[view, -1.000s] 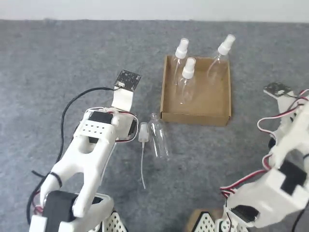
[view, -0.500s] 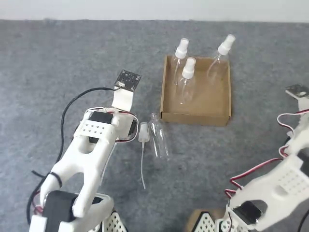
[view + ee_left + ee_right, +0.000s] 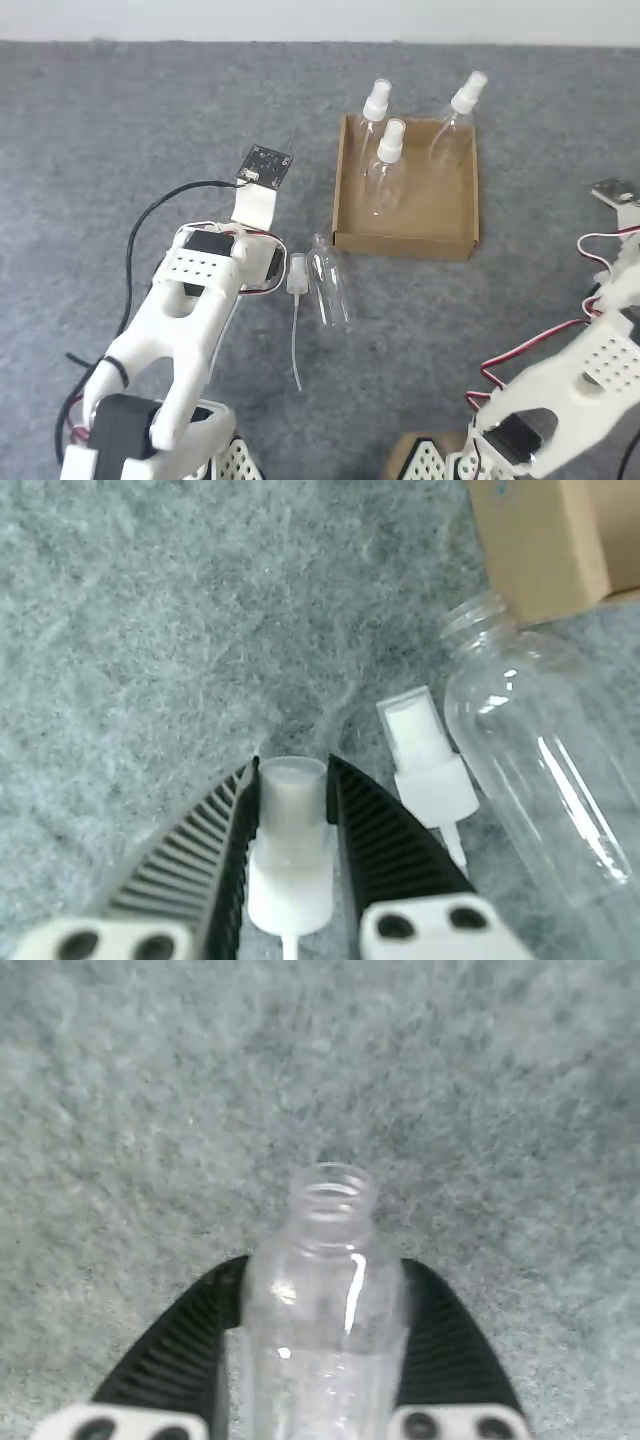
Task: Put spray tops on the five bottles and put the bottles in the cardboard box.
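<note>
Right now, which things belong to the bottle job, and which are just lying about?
Job: cardboard box; three capped bottles in it; uncapped bottle beside loose spray top; held spray top in left end effector; open bottle in right end effector.
Lying about: black cable; grey carpet.

Within the cardboard box [image 3: 405,243] we find room over the near half; three capped bottles [image 3: 387,165] crowd its far side. Off its near-left corner an uncapped bottle [image 3: 328,288], a spray top [image 3: 297,274] and the left end effector [image 3: 291,775] block passage; the counter [image 3: 540,150] to its right lies free.

A grey carpeted table [image 3: 120,130] meets a pale wall [image 3: 200,18].
</note>
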